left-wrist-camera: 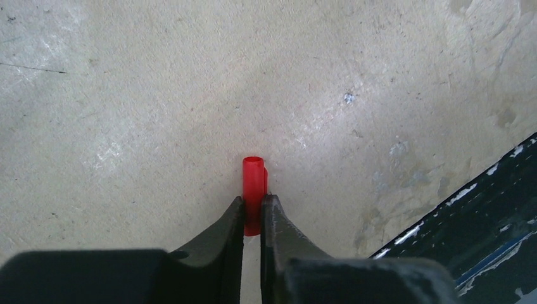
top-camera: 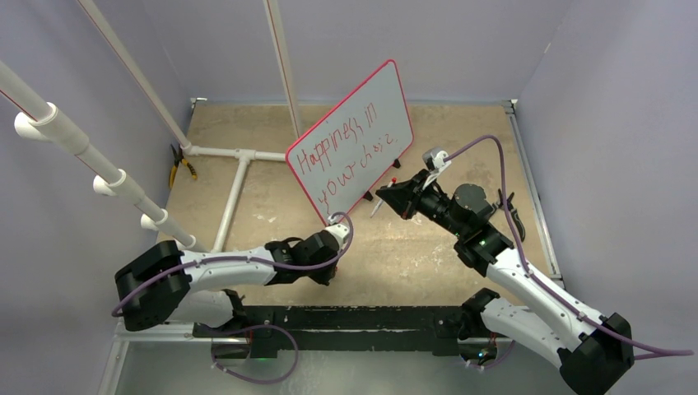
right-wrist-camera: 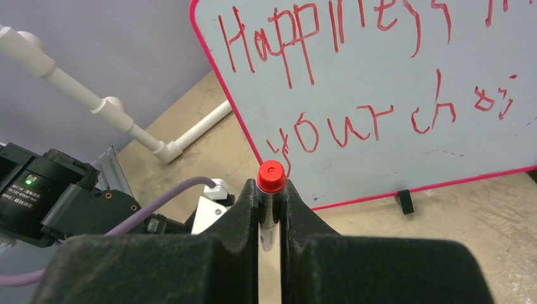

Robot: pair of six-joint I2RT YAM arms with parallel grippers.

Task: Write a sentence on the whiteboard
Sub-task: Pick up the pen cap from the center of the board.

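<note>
Toward the back-middle of the table [top-camera: 411, 255], the whiteboard [top-camera: 393, 103] stands on its small black feet, leaning and turned at an angle, with its near corner toward my left arm. The sentence [top-camera: 342, 152] runs across it in two slanted red lines: "Happiness in" above, "your choi" below, the last letters rough. My right claw [right-wrist-camera: 271, 190] sits just in front of the board's lower edge, clamped on the marker [right-wrist-camera: 270, 177]. The marker's red end points up and its pale tip down; the top view shows it apart from the surface. My left claw [left-wrist-camera: 253, 206] is low over bare tabletop near the board's near corner, fingers pinched tight on a small red cap [left-wrist-camera: 253, 180] that juts out past the fingertips. White pipe frame [top-camera: 239, 177] lies left of the board.
</note>
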